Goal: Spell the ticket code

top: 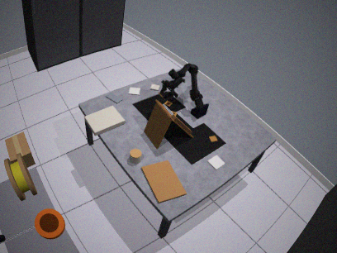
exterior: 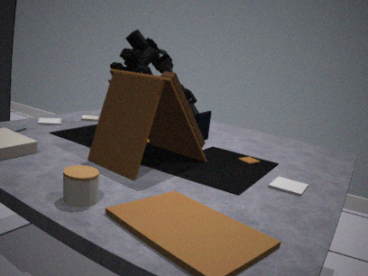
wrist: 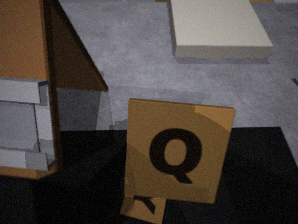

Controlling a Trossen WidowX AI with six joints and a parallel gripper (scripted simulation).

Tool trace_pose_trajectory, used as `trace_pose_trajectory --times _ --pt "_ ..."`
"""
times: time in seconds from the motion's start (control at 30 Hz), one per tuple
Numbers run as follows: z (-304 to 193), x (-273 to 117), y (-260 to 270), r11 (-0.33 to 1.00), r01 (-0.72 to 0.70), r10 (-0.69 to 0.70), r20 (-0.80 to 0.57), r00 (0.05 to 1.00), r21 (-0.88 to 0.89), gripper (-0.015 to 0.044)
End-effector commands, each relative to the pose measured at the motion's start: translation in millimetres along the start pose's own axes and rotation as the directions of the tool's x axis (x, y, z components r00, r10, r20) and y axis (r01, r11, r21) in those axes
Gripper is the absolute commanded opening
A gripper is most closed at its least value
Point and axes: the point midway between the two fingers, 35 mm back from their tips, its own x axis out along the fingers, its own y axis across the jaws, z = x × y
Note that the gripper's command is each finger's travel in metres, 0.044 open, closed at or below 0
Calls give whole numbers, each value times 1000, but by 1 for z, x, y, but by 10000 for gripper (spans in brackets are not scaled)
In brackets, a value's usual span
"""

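My gripper (top: 163,94) (wrist: 174,153) is shut on the Q tile (wrist: 140,150), beyond the open end of the rail. The Q faces the wrist camera upright, slightly tilted. The board (top: 157,129) (exterior: 124,119) (wrist: 22,45) stands like a tent. The grey rail (wrist: 19,91) is left of the Q tile, apart from it; the part of its channel in the wrist view holds no tile. Another tile (top: 168,103) (wrist: 155,215) lies on the mat, partly hidden by the Q tile. A further tile (top: 213,139) (exterior: 249,160) lies at the mat's other end. The ticket's print is not readable.
The black mat (top: 198,153) (exterior: 234,182) lies under the board. A cream block (top: 104,120) (exterior: 13,144) (wrist: 220,25), a lidded jar (top: 135,155) (exterior: 81,187), an orange-brown slab (top: 163,181) (exterior: 189,232) and a white pad (top: 216,162) (exterior: 289,186) are on the counter.
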Motion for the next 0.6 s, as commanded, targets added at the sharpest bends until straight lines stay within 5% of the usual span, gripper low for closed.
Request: trace_pose_trajectory --times 0.0,0.57 --pt "-3 16 2 1000 -2 2 -6 1000 -9 0" --pt "-4 31 0 1000 2 -2 -1 1000 -10 0"
